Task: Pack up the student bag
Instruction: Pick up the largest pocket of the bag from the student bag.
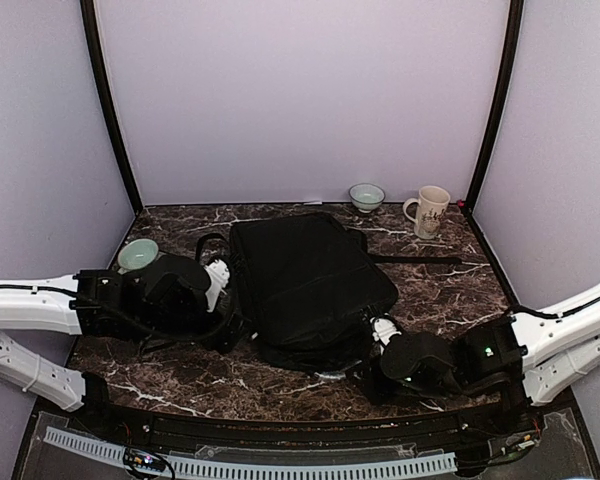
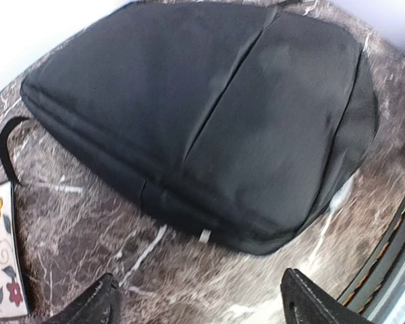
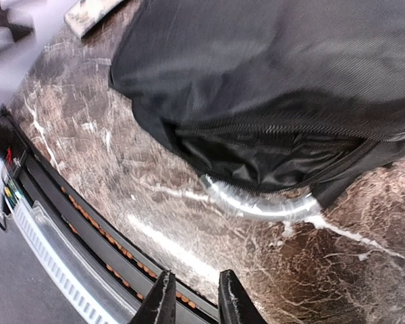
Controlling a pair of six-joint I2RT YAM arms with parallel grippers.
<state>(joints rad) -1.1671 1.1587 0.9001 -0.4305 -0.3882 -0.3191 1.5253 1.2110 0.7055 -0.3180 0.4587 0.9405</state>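
Note:
The student bag (image 1: pixel 310 280) lies flat in the middle of the marble table, large, black and soft. My left gripper (image 2: pixel 199 307) hovers just off its left side (image 2: pixel 209 115), jaws wide open and empty, near a small zipper tab (image 2: pixel 204 235). At the bag's near right corner, my right gripper (image 3: pixel 196 297) has its fingers a narrow gap apart with nothing between them. In front of it the bag (image 3: pixel 277 67) shows a gaping zipper opening (image 3: pixel 270 152). A clear plastic edge (image 3: pixel 263 202) sticks out beneath it.
A green bowl (image 1: pixel 137 254) sits at the left edge by my left arm. A pale bowl (image 1: pixel 366 196) and a patterned mug (image 1: pixel 429 211) stand at the back. The bag's strap (image 1: pixel 420 260) trails right. A white floral-patterned flat thing (image 2: pixel 0 256) lies beside my left gripper.

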